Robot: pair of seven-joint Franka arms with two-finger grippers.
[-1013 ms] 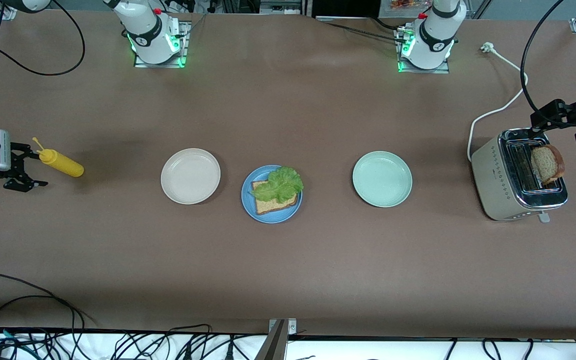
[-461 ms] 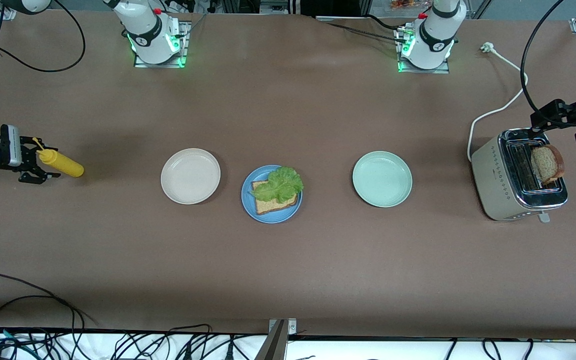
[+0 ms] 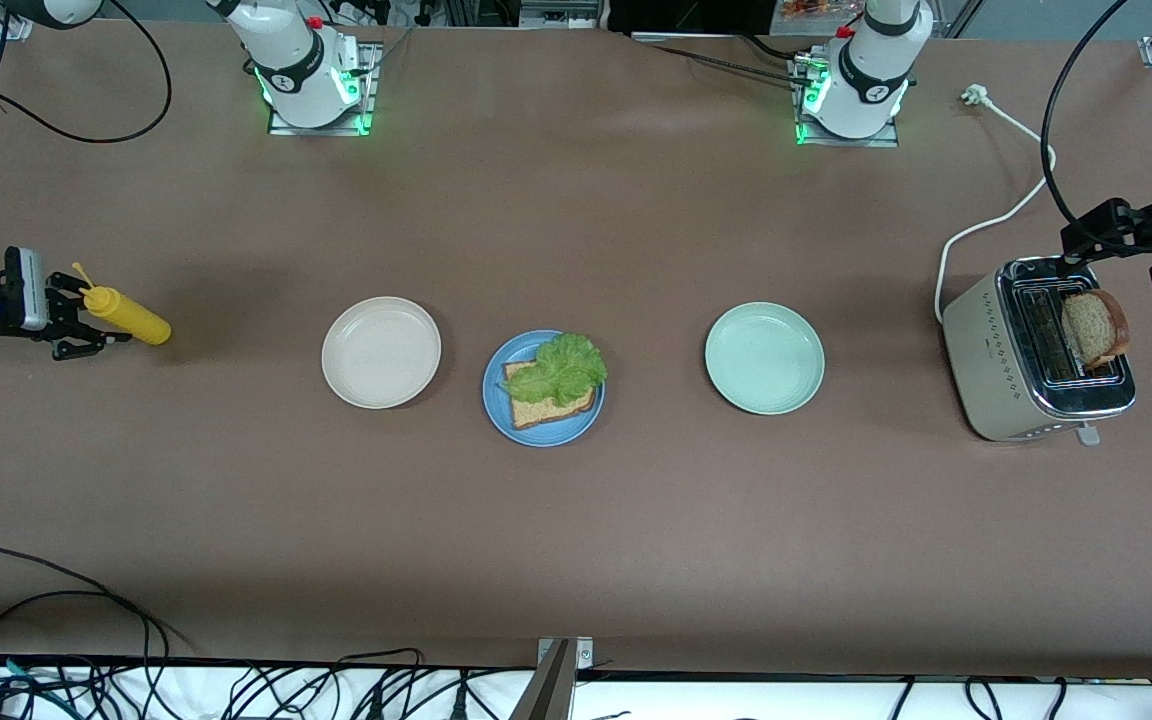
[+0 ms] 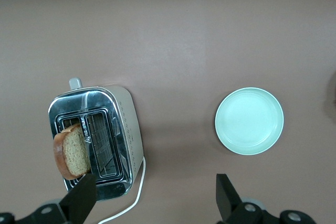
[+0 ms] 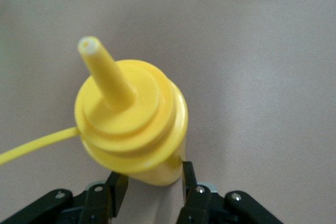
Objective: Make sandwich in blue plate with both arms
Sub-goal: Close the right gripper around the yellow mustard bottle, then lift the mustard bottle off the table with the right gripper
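The blue plate (image 3: 543, 428) lies mid-table with one brown bread slice (image 3: 534, 410) on it and a green lettuce leaf (image 3: 566, 366) on top of the slice. A second bread slice (image 3: 1094, 327) stands in a slot of the toaster (image 3: 996, 340); it also shows in the left wrist view (image 4: 71, 151). My left gripper (image 3: 1086, 238) hangs open and empty over the toaster's edge (image 4: 152, 203). My right gripper (image 3: 86, 318) is at the right arm's end of the table, its fingers closed on the sides of a lying yellow squeeze bottle (image 3: 126, 320), seen close up in the right wrist view (image 5: 131, 124).
A cream plate (image 3: 381, 352) lies beside the blue plate toward the right arm's end. A pale mint-green plate (image 3: 764, 358) lies toward the left arm's end and shows in the left wrist view (image 4: 249, 121). The toaster's white cord (image 3: 986, 215) runs toward the arm bases.
My right gripper has moved in onto the yellow bottle and closed on it; the bottle has shifted slightly. The left arm, bread and plates have not moved.
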